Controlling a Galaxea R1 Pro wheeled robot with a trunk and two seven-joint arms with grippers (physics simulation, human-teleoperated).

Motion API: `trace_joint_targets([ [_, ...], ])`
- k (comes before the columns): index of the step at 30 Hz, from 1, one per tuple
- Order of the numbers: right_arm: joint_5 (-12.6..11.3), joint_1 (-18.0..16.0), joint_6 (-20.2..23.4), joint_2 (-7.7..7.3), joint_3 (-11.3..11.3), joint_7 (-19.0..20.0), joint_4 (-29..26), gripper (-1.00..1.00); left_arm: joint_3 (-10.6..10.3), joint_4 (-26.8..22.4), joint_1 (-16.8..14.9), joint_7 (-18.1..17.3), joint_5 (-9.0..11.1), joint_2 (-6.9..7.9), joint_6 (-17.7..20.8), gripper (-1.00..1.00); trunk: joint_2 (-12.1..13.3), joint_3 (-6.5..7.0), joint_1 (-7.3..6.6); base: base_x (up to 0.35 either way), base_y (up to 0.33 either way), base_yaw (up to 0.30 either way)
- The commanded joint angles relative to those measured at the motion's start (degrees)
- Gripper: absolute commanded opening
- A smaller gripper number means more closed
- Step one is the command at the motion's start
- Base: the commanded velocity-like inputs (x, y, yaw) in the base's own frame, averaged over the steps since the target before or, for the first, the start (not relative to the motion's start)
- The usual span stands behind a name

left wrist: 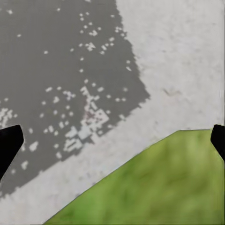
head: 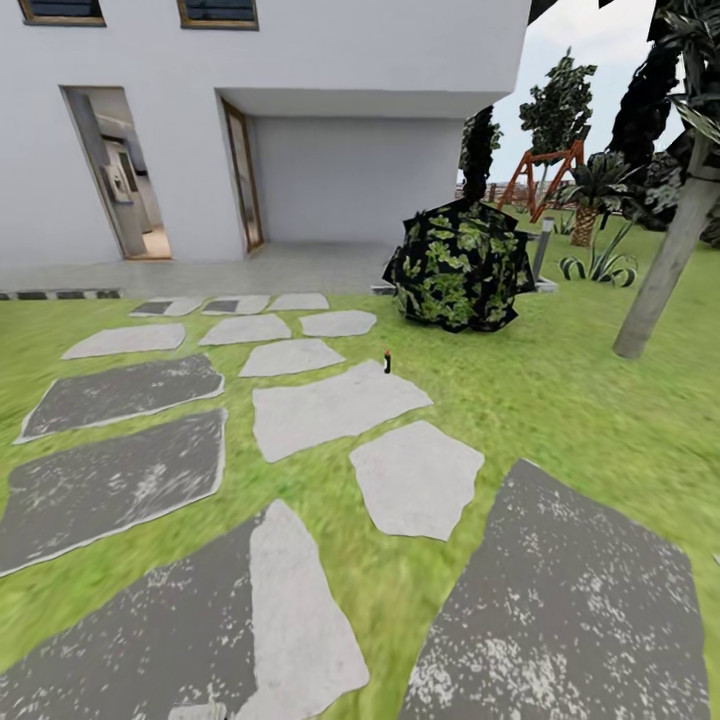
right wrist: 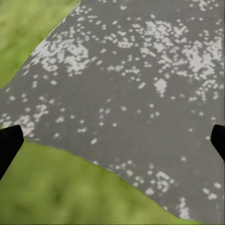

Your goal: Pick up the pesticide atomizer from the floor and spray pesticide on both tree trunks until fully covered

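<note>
The pesticide atomizer (head: 387, 362), a tiny black bottle with a red top, stands upright at the far edge of a pale paving slab (head: 330, 405) in the middle of the lawn. A thick grey-tan tree trunk (head: 662, 270) leans up at the right. My left gripper (left wrist: 112, 145) is open, with its black fingertips (left wrist: 9, 143) far apart over a grey slab and a patch of grass. The right gripper (right wrist: 112, 145) is open too, and hangs over a dark speckled slab (right wrist: 136, 84) and grass. Nothing is held between either pair of fingers.
A dark leafy bush (head: 460, 265) stands just beyond the atomizer, with a grey post lamp (head: 543, 245) beside it. A white house (head: 300, 110) with an open doorway (head: 120, 185) fills the back. A red swing frame (head: 540, 178), a short palm (head: 590, 205) and dark trees stand far right.
</note>
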Motion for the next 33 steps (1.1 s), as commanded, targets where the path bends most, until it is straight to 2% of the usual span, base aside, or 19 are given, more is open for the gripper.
trace_joint_targets([
  [1,0.0,0.0,0.0,0.00,0.0,0.0,0.0,1.00,0.0,0.0,0.0,0.0,0.0,0.00,0.0,1.00,0.0,0.00,0.00,0.343,0.000,-0.001],
  [33,-0.2,0.0,-0.1,0.16,-0.1,0.0,-0.3,1.00,0.0,0.0,0.0,0.0,0.0,0.07,0.0,1.00,0.0,0.00,0.00,0.343,0.000,0.000],
])
